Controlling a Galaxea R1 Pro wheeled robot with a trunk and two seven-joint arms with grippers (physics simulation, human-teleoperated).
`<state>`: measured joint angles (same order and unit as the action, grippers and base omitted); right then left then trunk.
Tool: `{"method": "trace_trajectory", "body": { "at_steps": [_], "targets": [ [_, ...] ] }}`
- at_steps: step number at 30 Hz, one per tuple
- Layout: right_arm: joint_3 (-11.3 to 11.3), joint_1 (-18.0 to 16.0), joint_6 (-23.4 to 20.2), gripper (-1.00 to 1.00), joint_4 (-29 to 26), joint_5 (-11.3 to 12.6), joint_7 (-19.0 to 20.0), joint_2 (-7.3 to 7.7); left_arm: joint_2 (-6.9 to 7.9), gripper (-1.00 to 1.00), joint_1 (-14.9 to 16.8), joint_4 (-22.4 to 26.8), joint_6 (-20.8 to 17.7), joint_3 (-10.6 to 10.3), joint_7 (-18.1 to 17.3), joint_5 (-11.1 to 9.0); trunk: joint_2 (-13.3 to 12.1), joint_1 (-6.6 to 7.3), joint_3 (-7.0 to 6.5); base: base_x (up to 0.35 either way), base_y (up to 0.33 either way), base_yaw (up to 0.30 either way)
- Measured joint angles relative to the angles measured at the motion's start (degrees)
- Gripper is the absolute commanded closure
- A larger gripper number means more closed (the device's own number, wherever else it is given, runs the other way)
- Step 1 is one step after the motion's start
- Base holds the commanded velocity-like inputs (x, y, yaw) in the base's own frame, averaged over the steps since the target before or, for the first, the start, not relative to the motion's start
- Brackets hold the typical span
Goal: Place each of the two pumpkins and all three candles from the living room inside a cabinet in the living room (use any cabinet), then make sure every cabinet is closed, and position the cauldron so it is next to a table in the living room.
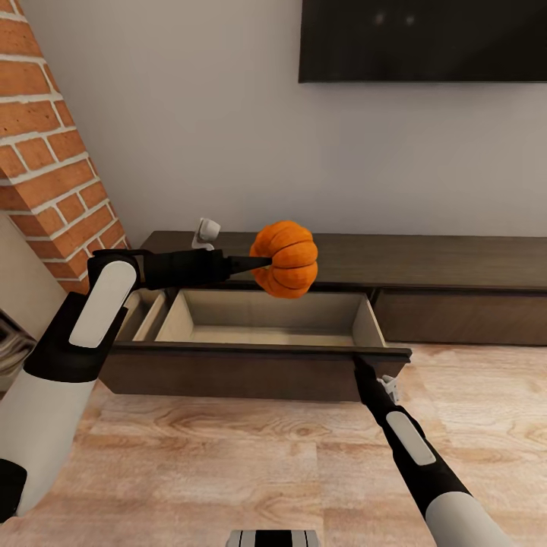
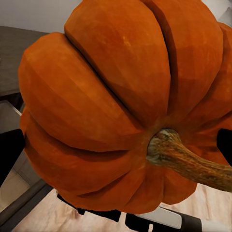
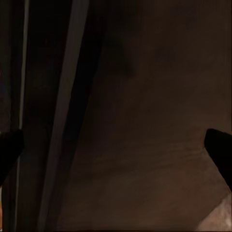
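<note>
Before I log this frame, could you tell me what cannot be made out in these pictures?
- Left gripper: fingertips hidden behind the pumpkin in the head view.
- Drawer floor: near part hidden by its front panel.
- Right gripper: at the drawer's front corner; whether it grips cannot be told; its wrist view is dark.
- TV: cut off by the top edge.

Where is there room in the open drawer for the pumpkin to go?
The big beige compartment of the open drawer looks bare wall to wall, right under the pumpkin in the left gripper. The narrow slot beside the brick side is too tight. The right gripper crowds the drawer's front right corner.
</note>
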<state>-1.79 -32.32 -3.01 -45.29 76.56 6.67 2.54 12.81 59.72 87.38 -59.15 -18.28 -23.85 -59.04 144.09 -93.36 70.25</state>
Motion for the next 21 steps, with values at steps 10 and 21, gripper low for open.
{"method": "trace_trajectory", "body": {
  "at_steps": [10, 21],
  "targets": [
    [-0.1, 0.0, 0.0, -1.0, -0.1, 0.1, 0.0, -0.66, 0.0, 1.0, 0.0, 0.0, 0.0, 0.0, 0.0, 0.0, 0.0, 0.0, 0.0, 0.0, 0.0, 0.0],
    [-0.1, 0.0, 0.0, -1.0, -0.1, 0.0, -0.1, -0.82, 0.0, 1.0, 0.0, 0.0, 0.0, 0.0, 0.0, 0.0, 0.0, 0.0, 0.0, 0.0, 0.0, 0.0]
  ]
}}
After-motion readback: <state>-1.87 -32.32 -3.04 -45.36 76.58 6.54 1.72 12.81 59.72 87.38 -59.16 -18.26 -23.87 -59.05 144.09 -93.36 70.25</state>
